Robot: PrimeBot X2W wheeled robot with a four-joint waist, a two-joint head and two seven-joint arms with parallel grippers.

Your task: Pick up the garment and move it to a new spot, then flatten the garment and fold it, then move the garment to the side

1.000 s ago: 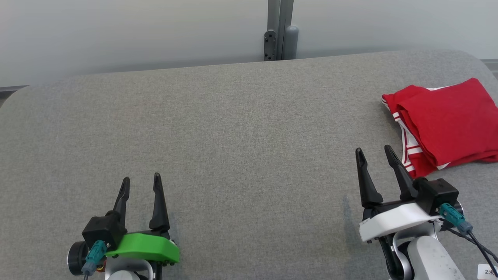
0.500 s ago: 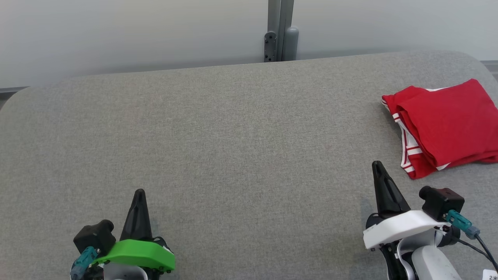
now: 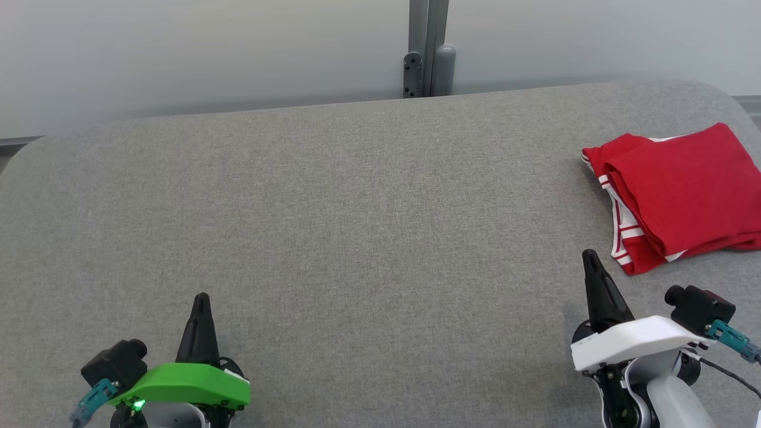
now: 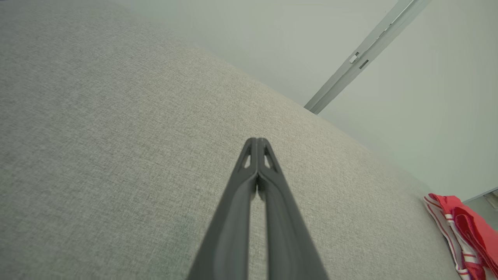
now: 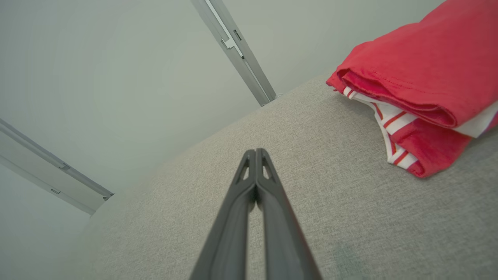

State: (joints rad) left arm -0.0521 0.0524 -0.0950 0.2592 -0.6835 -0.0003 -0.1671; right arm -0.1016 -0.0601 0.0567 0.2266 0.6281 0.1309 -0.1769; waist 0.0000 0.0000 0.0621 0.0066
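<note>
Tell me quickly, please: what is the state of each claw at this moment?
Left claw: closed, holding nothing.
Right claw: closed, holding nothing; the folded red garment lies apart from it.

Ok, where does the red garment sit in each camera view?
Head view: the red garment lies folded at the right edge.
Left wrist view: the garment is in the lower right corner.
Right wrist view: the garment is at the upper right.
Shared landmark: the grey wall post.
</note>
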